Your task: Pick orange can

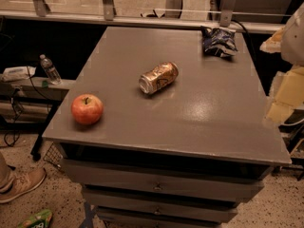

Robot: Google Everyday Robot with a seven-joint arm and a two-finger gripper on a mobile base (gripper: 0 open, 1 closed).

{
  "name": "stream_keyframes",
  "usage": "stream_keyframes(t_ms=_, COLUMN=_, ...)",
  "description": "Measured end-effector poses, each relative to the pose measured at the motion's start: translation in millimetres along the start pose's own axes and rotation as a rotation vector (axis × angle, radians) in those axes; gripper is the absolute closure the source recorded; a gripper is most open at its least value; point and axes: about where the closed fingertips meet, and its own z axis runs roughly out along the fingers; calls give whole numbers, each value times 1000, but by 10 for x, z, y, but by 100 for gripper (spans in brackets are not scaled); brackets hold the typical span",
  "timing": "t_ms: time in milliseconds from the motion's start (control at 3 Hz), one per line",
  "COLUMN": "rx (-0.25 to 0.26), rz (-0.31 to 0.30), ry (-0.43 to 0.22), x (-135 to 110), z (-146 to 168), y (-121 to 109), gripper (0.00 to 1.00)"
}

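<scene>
The orange can [158, 77] lies on its side near the middle of the grey table top [209, 113], its silver end facing front left. It is metallic orange-gold with pale markings. My gripper [284, 101] shows as pale yellow-white parts at the right edge of the view, beside the table's right edge. It is well to the right of the can and touches nothing.
A red apple [87, 109] sits near the table's front left corner. A blue-and-white snack bag [218, 42] lies at the back right. Drawers [156, 186] are below the top. A water bottle [49, 70] stands on a lower shelf at left. A shoe [21, 184] is on the floor.
</scene>
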Motion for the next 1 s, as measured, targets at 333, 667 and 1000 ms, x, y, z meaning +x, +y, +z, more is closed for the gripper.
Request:
stream_keyframes(t_ms=333, rx=0, rz=-1, ry=0, x=-2, z=0, y=-2, gripper=0)
stream_keyframes(t_ms=667, rx=14, rz=-86, ry=-13, x=-202, z=76, y=-211, gripper=0)
stream_keyframes(t_ms=1000, rx=27, rz=-213, ry=-39, x=-575, z=208, y=-491, gripper=0)
